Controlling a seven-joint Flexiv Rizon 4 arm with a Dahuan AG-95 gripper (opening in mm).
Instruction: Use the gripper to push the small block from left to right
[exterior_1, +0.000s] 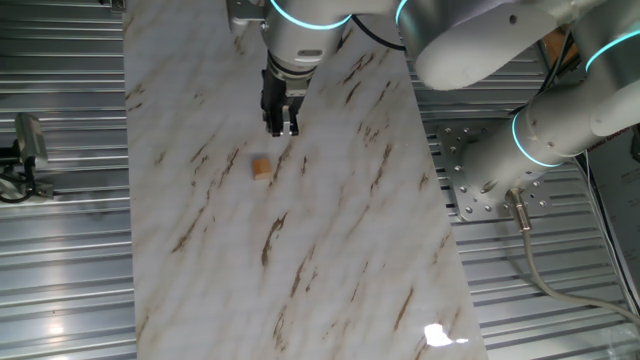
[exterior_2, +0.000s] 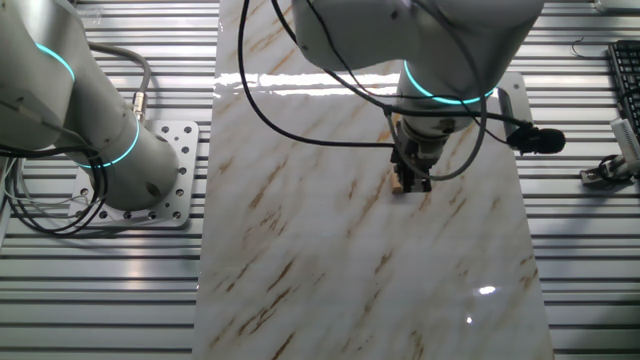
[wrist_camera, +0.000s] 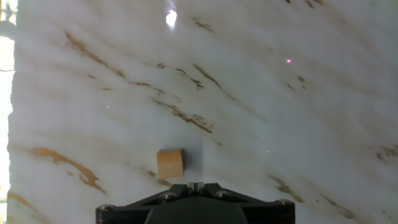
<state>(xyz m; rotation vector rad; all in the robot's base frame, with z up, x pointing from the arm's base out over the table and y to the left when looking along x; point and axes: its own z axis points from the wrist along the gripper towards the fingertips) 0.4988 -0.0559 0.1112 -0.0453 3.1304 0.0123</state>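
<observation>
While hovering, jaws: the gripper (exterior_1: 281, 128) looks pressed together, holding nothing.
Block: the small block (exterior_1: 261, 168) sits on the counter (exterior_1: 330, 260), near the tip, apart.
Risk: an off-centre push could spin the cube aside.

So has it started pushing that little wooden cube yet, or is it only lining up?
Only lining up, it seems. Done: the arm has brought the tool above the marble table, close to the small block. In hand: the tool's fingers look closed together higher than the block, with a gap visible in the hand view. Left: make contact and slide the block across.
</observation>
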